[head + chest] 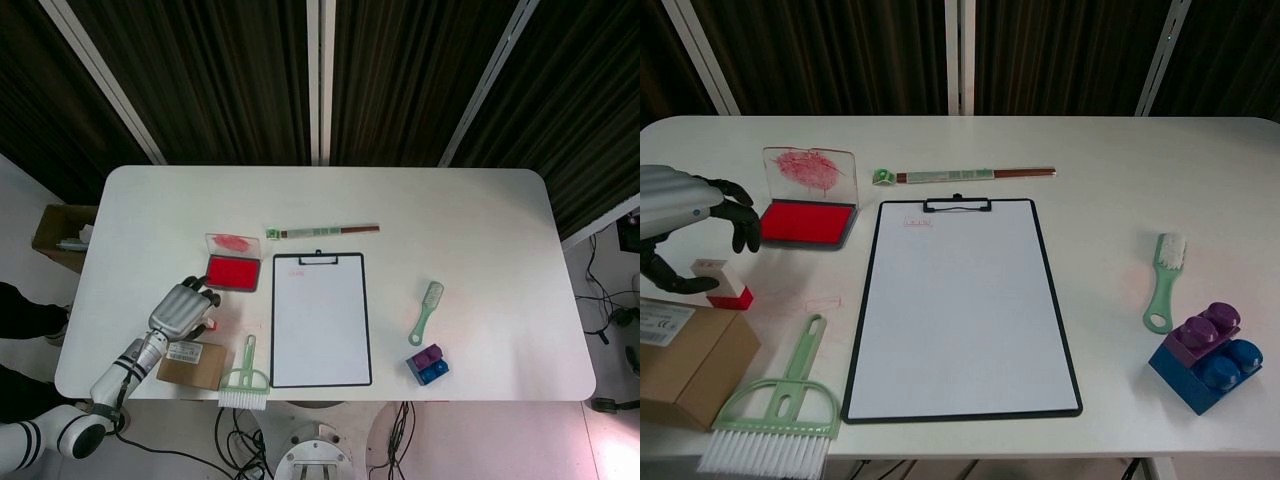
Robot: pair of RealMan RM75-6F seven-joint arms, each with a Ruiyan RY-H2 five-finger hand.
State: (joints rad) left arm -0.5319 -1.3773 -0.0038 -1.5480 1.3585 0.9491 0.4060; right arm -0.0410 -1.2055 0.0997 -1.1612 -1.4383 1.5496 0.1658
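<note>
My left hand (680, 212) (180, 310) arches over a small white stamp with a red base (725, 286) (209, 323) at the table's left front. Its dark fingers (740, 228) curl down just behind the stamp. The thumb lies against the stamp's left side, and nothing is gripped. The stamp stands upright on the table beside a cardboard box (680, 360) (190, 362). An open red ink pad (805, 222) (233, 272) with its stained clear lid up sits just behind the hand. To its right lies a clipboard with white paper (960, 310) (320, 320). My right hand does not show.
A green dustpan brush (780, 410) (245, 380) lies between box and clipboard at the front edge. A long thin sleeved stick (965, 175) (325, 231) lies behind the clipboard. At the right are a small green brush (1163, 280) (426, 310) and purple and blue blocks (1207, 355) (428, 364).
</note>
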